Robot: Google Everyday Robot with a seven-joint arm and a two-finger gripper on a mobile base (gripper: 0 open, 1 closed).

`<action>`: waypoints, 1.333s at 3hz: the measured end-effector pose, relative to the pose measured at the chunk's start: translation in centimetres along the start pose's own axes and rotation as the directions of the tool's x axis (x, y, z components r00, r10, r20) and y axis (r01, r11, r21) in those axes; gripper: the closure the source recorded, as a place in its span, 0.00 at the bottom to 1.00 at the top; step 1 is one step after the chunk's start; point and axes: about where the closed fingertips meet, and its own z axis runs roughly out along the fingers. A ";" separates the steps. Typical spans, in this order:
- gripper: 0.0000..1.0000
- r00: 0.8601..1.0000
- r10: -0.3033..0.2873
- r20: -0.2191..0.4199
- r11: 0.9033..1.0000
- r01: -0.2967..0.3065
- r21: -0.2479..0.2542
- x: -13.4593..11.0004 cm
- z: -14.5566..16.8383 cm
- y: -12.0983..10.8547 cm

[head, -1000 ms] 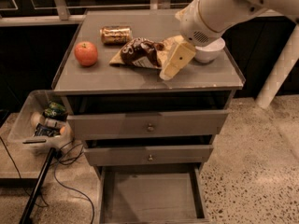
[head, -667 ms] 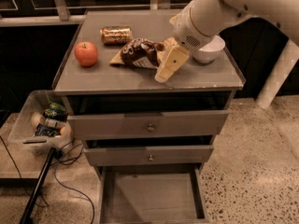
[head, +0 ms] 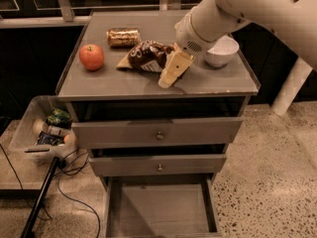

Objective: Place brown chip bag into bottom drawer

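The brown chip bag (head: 147, 56) lies crinkled on the grey cabinet top (head: 114, 83), near the middle. My gripper (head: 168, 79) points down and to the left, with its tip just right of the bag's right end, well above the top. It holds nothing that I can see. The bottom drawer (head: 161, 209) is pulled out at the foot of the cabinet, and its flat grey floor is bare. The two upper drawers with round knobs stand slightly ajar.
A red apple (head: 91, 57) sits at the left of the top. A gold can (head: 123, 37) lies behind the bag. A white bowl (head: 222, 51) stands at the right, behind my arm. A clear bin (head: 44, 128) of items and some cables are on the floor at the left.
My arm and gripper have moved left and a little lower, closer to the right end of the chip bag. The bag and the drawers have not moved.
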 end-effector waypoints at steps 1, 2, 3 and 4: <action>0.00 1.000 0.015 -0.011 1.000 -0.015 0.004 0.5 1.5 -0.4; 0.00 0.999 0.030 -0.020 1.000 -0.029 0.010 1.0 2.5 -0.6; 0.00 0.999 0.042 -0.026 0.999 -0.041 0.018 1.3 3.5 -0.9; 0.15 0.999 0.043 -0.026 0.999 -0.042 0.019 1.3 3.6 -0.9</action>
